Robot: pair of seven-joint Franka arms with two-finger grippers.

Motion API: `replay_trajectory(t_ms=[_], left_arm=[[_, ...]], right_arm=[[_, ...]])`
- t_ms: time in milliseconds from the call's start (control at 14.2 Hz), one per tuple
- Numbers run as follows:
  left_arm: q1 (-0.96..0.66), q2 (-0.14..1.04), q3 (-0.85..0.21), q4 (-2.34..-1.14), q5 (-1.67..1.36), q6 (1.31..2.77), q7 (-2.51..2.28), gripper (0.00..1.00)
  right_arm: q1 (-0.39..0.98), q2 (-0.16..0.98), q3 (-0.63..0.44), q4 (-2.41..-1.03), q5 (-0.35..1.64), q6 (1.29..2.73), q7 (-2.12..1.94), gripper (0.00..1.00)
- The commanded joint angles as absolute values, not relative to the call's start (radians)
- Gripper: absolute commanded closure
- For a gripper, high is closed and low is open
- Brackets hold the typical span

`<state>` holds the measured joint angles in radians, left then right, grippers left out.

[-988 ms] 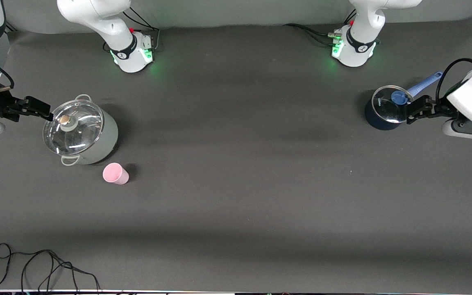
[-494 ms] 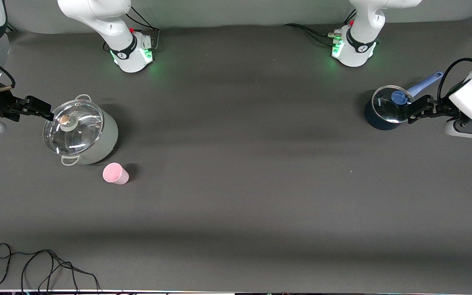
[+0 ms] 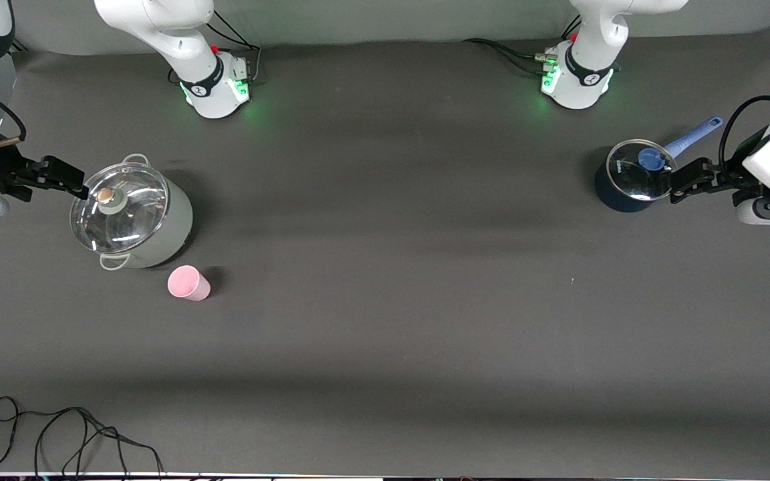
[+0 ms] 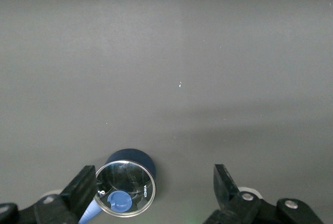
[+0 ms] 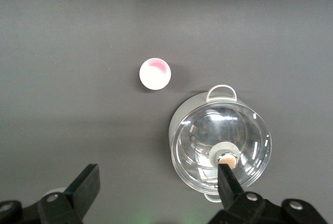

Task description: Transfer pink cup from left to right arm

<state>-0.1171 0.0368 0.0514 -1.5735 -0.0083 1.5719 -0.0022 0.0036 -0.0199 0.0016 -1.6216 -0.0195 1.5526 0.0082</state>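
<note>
The pink cup (image 3: 188, 283) stands upright on the dark table, beside the grey-green pot and a little nearer the front camera. It also shows in the right wrist view (image 5: 155, 74), alone and untouched. My right gripper (image 3: 64, 178) hovers open and empty at the right arm's end of the table, by the pot's lid; the wrist view shows its jaws (image 5: 157, 182) wide apart. My left gripper (image 3: 684, 181) hovers open and empty next to the dark blue saucepan, with its jaws (image 4: 153, 185) spread wide. Both grippers are well apart from the cup.
A grey-green pot with a glass lid (image 3: 132, 214) stands by the right gripper. A dark blue saucepan with a glass lid and blue handle (image 3: 627, 178) stands by the left gripper. A black cable (image 3: 57, 434) lies at the table's near edge.
My left gripper has drawn back slightly toward the left arm's end of the table. The right gripper and the cup have not visibly moved.
</note>
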Motion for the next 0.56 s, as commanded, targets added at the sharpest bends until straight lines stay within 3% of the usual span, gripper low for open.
replay_trajectory(t_ms=[0,494], left_arm=[[-0.123,0.018,0.060,-1.575,0.009,1.563,-0.035,0.00],[-0.123,0.021,0.060,-1.572,0.008,1.562,-0.035,0.00]], right_arm=[[-0.009,-0.025,0.009,-1.611,0.005,1.568,0.023,0.00],[-0.009,-0.026,0.011,-1.609,0.006,1.569,0.026,0.00]])
